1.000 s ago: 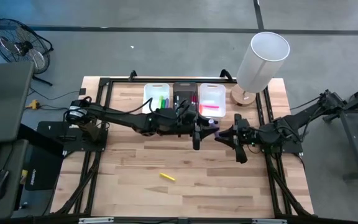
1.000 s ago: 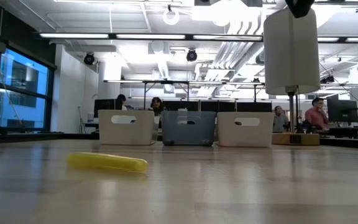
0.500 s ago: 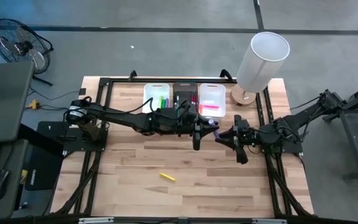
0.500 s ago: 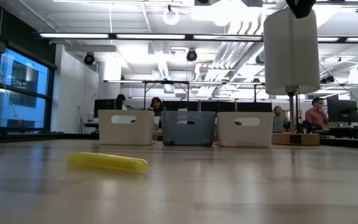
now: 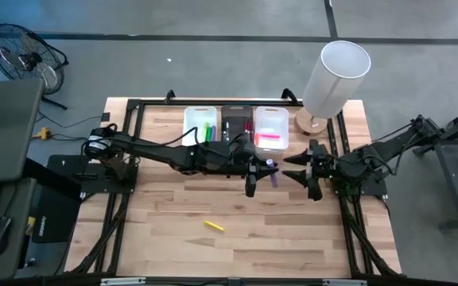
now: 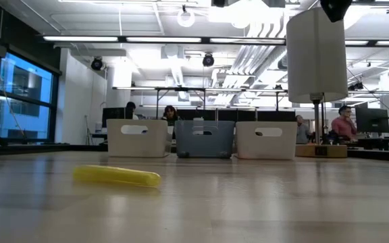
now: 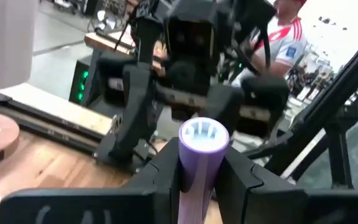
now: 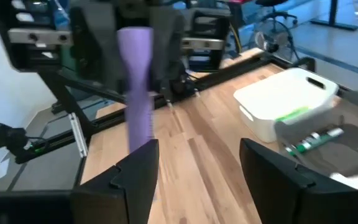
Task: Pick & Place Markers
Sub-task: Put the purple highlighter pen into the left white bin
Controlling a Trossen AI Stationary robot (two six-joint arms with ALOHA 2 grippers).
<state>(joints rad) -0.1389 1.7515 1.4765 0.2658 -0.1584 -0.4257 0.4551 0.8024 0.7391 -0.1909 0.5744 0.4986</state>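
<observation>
The left end effector (image 5: 254, 168) hovers above the middle of the pale wooden-plank counter (image 5: 173, 238), just in front of the bins, and is clenched on a slim purple cylindrical marker (image 5: 273, 170). In the left wrist view that marker (image 7: 199, 163) sits pinched between the two dark fingers (image 7: 163, 177), its round ribbed end cap facing the camera, and its long axis runs across the fingers. From above, the purple marker's free end sticks out toward the counter's front edge. The right end effector is released, its fingers (image 8: 143, 167) spread wide and apart from the marker (image 8: 137, 93), which hangs in front of them. A short yellow highlighter (image 5: 215, 226) lies flat on the counter nearer the front, well apart from both arms, its long axis slanted across the planks; the low view shows it (image 6: 117, 176) lying on its side. At the far edge stand a white rectangular bin (image 5: 199, 121) with green markers, a dark rectangular bin (image 5: 235, 117), and a second white bin (image 5: 271, 127) with pink ones.
</observation>
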